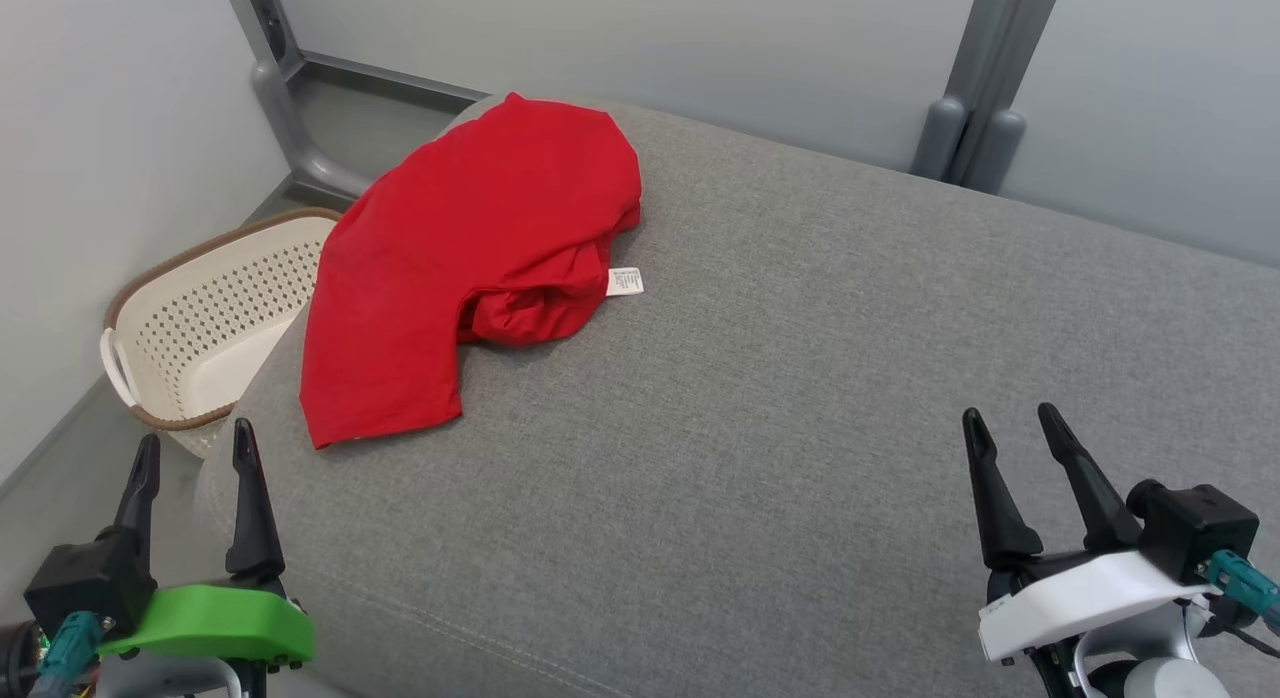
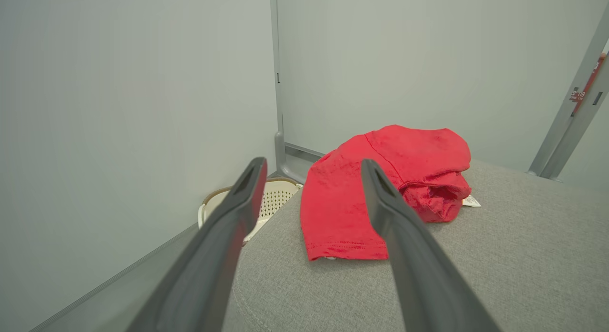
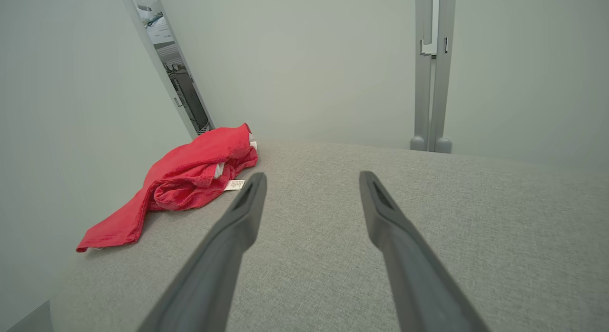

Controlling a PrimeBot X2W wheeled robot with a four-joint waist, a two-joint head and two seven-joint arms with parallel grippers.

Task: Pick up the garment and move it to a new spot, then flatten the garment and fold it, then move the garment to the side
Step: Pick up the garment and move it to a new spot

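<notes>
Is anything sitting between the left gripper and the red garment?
Nothing visible does. The left gripper is open, and just bare grey cushion lies between it and the red garment.

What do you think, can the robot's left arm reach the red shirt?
Probably yes. The left gripper is open, and only bare grey cushion lies between it and the red shirt, whose near hem lies just ahead.

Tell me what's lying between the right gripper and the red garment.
Nothing lies there: between the right gripper and the red garment the grey cushion is bare. The head view shows that stretch, and the right wrist view agrees.
</notes>
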